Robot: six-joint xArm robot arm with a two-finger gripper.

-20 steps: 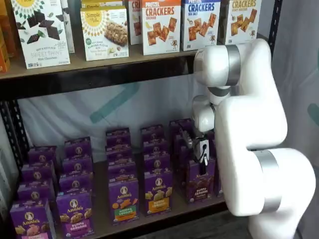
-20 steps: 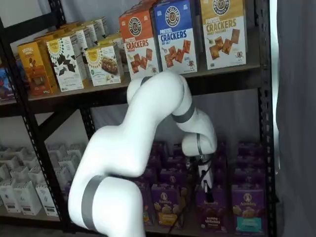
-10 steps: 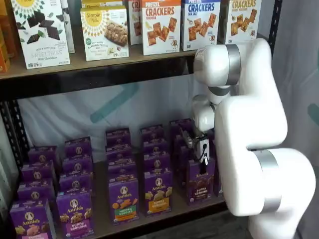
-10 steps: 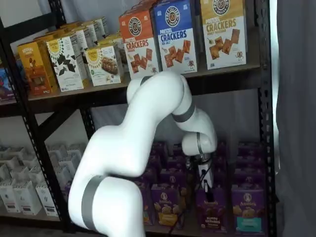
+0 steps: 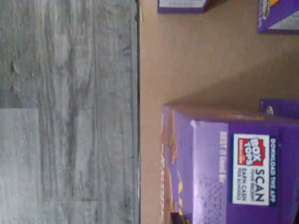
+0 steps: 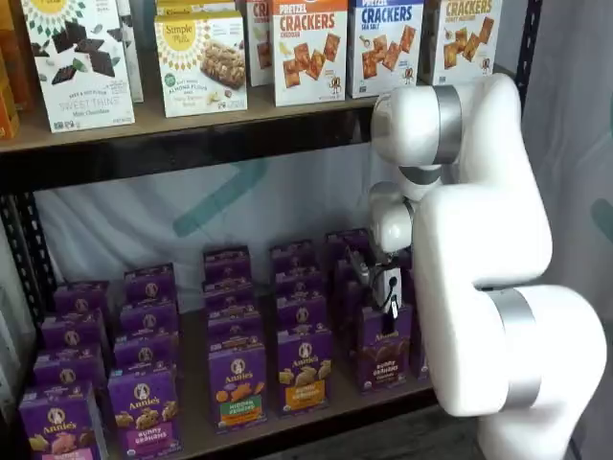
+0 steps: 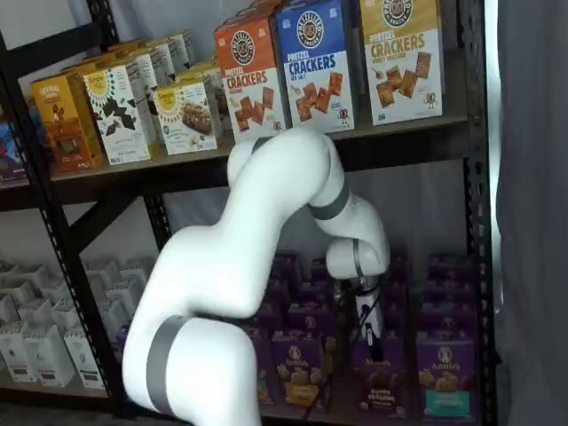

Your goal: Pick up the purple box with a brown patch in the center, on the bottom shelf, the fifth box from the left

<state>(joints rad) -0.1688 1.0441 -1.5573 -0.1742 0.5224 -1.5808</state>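
Wrist view first: the top of the purple box sits right under me, with a white Box Tops scan label on its lid. It stands on the brown board of the bottom shelf, and past the board's dark front edge there is grey wood floor. The corners of 2 other purple cartons show farther along the board.

Shelf view next: my hand hangs from the white arm directly over the purple box, the front carton of its row on the bottom shelf, just beside a purple carton with a yellow-orange band. I see my hand side-on, so I cannot tell how wide my fingers are. Cracker boxes stand on the board above.

Other shelf view: my hand is down at the top of the purple box, a black cable beside it. Again no gap or grip is clear.
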